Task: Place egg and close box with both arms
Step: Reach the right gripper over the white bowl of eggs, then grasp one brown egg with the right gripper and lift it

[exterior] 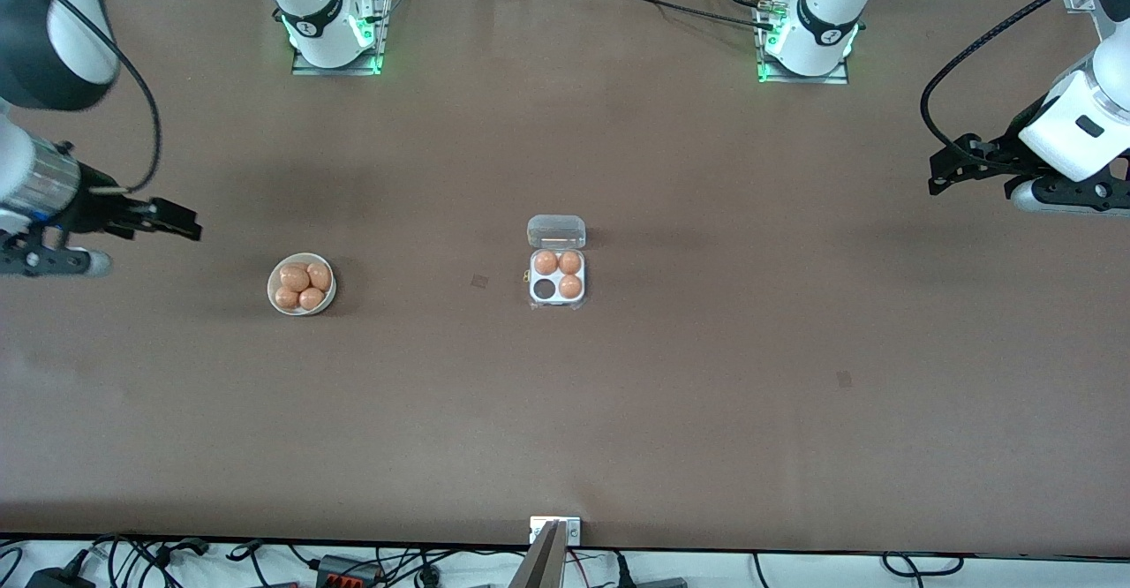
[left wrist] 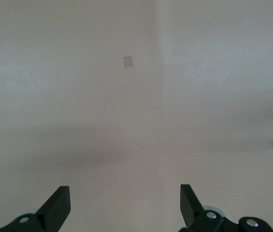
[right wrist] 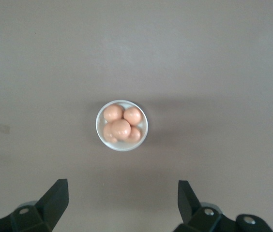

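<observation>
Brown table (exterior: 706, 411): box (exterior: 557, 283) open, three eggs (exterior: 558, 272), no legible writing.

The box (exterior: 557, 280) sits near the middle of the table (exterior: 706, 411), lid (exterior: 556, 231) swung open and lying on the table just beside the tray, farther from the front camera. 3 eggs (exterior: 569, 286) fill 3 of its 4 cells; the cell nearer the camera toward the right arm's end holds none. From the box, toward the right arm's end and well apart, stands a dish (exterior: 274, 296) with 5 eggs (exterior: 294, 278) in it.
</observation>
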`<state>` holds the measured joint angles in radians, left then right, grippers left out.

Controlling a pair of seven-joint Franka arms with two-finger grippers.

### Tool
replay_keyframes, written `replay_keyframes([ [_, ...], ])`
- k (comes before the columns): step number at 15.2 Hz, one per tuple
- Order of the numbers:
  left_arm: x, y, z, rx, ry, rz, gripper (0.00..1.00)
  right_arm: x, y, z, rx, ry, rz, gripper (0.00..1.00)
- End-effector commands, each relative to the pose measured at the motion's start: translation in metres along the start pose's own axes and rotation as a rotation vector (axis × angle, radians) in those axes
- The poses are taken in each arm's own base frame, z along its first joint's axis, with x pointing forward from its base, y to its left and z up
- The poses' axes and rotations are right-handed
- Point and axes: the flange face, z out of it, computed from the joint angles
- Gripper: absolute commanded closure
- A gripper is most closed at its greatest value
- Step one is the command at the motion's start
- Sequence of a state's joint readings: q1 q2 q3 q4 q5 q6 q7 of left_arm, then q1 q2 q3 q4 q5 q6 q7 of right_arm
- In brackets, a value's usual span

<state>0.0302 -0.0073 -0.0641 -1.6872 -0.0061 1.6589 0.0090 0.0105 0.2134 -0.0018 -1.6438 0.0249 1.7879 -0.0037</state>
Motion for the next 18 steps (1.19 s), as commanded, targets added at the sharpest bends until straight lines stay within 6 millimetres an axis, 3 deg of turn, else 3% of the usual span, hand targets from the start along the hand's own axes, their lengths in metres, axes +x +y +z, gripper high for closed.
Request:
replay_keyframes([
  [1,-0.004,0.0,-0.009,0.01,0.0,-0.004,0.0,0.024,-0.036,0.043,-0.007,0.008,-0.058,0.0],
  [3,-0.004,0.0,-0.009,0.01,0.0,-0.004,0.0,0.029,-0.067,0.075,-0.018,-0.029,-0.106,0.0],
  [5,-0.004,0.0,-0.009,0.01,0.0,-0.004,0.0,0.033,-0.078,0.1,-0.041,-0.053,-0.131,0.0],
  [9,-0.004,0.0,-0.009,0.01,0.0,-0.004,0.0,0.025,-0.046,0.148,-0.05,-0.147,-0.085,0.0],
  [11,-0.004,0.0,-0.009,0.01,0.0,-0.004,0.0,0.026,-0.036,0.184,-0.049,-0.193,-0.059,0.0],
  [14,-0.004,0.0,-0.009,0.01,0.0,-0.004,0.0,0.025,-0.039,0.225,-0.044,-0.221,-0.06,0.0],
  [16,-0.004,0.0,-0.009,0.01,0.0,-0.004,0.0,0.024,-0.034,0.242,-0.04,-0.218,-0.051,0.0],
  [18,-0.004,0.0,-0.009,0.01,0.0,-0.004,0.0,0.023,-0.033,0.244,-0.04,-0.218,-0.051,0.0],
])
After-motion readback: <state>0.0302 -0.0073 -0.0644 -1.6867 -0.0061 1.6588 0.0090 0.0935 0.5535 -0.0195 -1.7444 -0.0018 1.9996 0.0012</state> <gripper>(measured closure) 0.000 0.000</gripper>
